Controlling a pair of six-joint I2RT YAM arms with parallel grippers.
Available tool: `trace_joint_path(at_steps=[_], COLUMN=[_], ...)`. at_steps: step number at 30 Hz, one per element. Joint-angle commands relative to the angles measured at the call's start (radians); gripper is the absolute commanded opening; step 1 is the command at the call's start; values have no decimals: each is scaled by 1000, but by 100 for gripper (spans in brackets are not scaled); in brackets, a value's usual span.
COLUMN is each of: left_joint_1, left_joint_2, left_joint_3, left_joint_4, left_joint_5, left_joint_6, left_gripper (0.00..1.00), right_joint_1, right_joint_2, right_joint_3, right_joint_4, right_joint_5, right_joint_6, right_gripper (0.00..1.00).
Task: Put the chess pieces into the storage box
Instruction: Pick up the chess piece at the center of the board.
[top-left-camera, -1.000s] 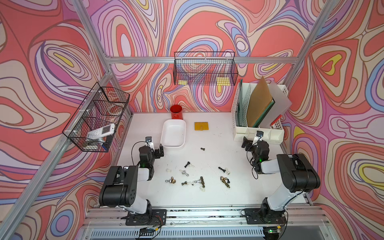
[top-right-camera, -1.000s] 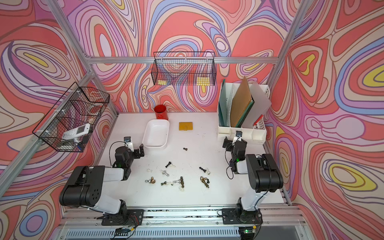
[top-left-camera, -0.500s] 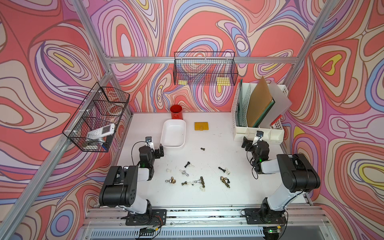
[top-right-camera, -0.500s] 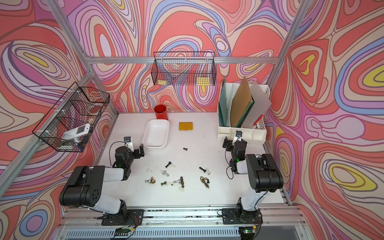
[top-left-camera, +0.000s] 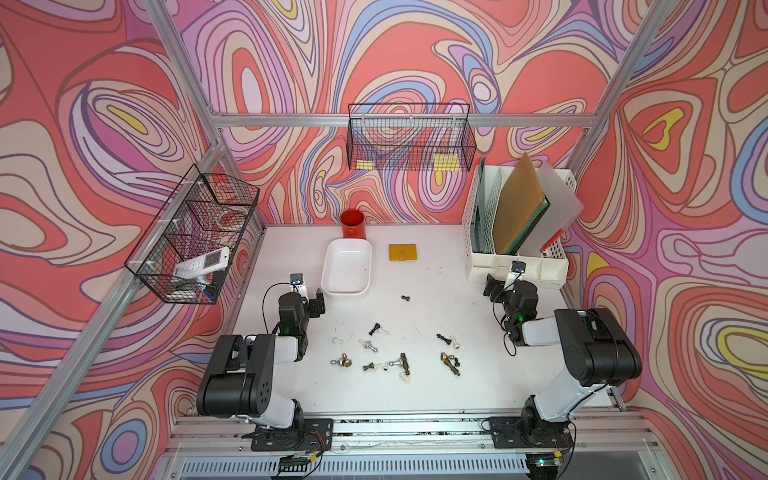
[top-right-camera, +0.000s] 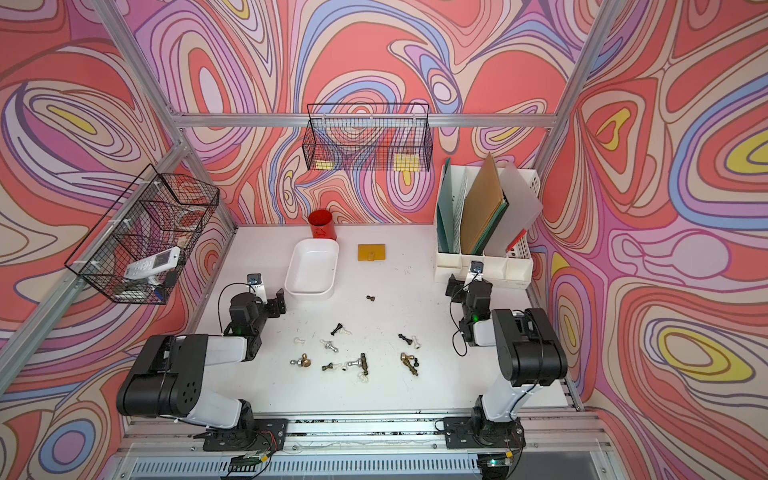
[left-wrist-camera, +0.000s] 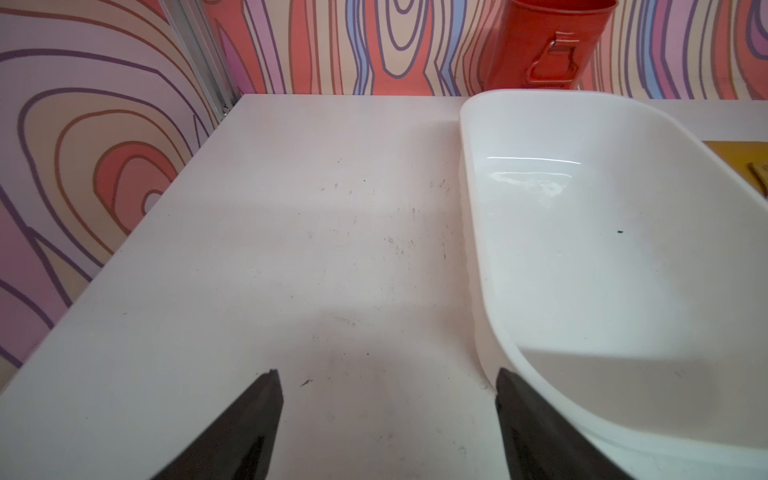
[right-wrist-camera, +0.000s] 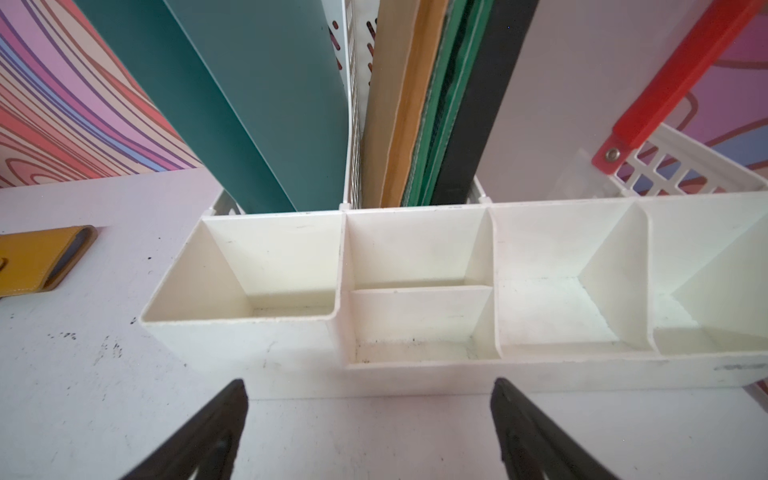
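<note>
Left gripper (top-left-camera: 311, 297): jaws spread wide with nothing between them, low over the table (top-left-camera: 415, 395), just beside the near left corner of the box (top-left-camera: 347, 270); in the left wrist view the same gripper (left-wrist-camera: 386, 382) shows bare table between its fingertips (left-wrist-camera: 266, 390), while the box (left-wrist-camera: 582, 249) lies against one tip, contact not resolvable.

Right gripper (top-left-camera: 500, 286): jaws likewise wide apart and empty, facing the front compartments of the rack (top-left-camera: 515, 257); in the right wrist view the gripper (right-wrist-camera: 368, 388) frames only table in front of the rack (right-wrist-camera: 415, 374).

Box: white, shallow, at the rear left of the table, in front of the cup (top-left-camera: 353, 222) and left of the wallet (top-left-camera: 402, 252); no piece lies in it, in both top views (top-right-camera: 313, 270).

Pieces (top-left-camera: 404, 362): black, white, silver and brass, scattered on the table between the two arms, toward the front, well apart from the box; most lie on their sides, several in touching pairs; one dark piece (top-left-camera: 406, 298) sits alone between the scatter and the box, seen also in a top view (top-right-camera: 370, 298).
</note>
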Motion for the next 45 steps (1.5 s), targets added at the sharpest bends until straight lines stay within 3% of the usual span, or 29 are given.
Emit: trace_joint_path(at_steps=[1,5,9,12,16,20,22,25,33,38,45], left_joint_1=[-24,-35,-54,-149,-367,-526,-558,-573,-676,-686,-693], left_joint_2=[-178,-331,-352,-304,-166,-21,71,232,564,646,713], left_joint_3=[82,283,495,602,722,818,884,996,1287,1327,1344], left_joint_4=[-255,-669,-1035,-1249,-1462,-1488,-1495,-1493,-1567,-1549,-1546], left_joint_5=[-158,-190,-29,79,167,253,247,310,146,11,-2], left_joint_6=[-53,-188,-294,-323,-300,-254,-269,-367,-612,-693,-742], left_gripper=[82,78,69,67,60,60,60,59,65,62,59], right_joint_1=[2,5,58,189,353,398,398,398,398,398,398], right_joint_2=[-98,-114,-89,-85,-56,-90,-114,-161,-301,-324,-322], right_joint_3=[140,377,588,681,757,686,648,619,573,564,524], right_joint_4=[-274,-622,-915,-1075,-1232,-1189,-1157,-1187,-1261,-1279,-1270], right_joint_5=[-65,-149,-251,-224,-220,-336,-373,-319,-222,-239,-310], right_joint_6=[-29,87,194,179,191,293,325,352,340,303,304], right_gripper=[88,82,74,70,65,62,61,61,62,62,61])
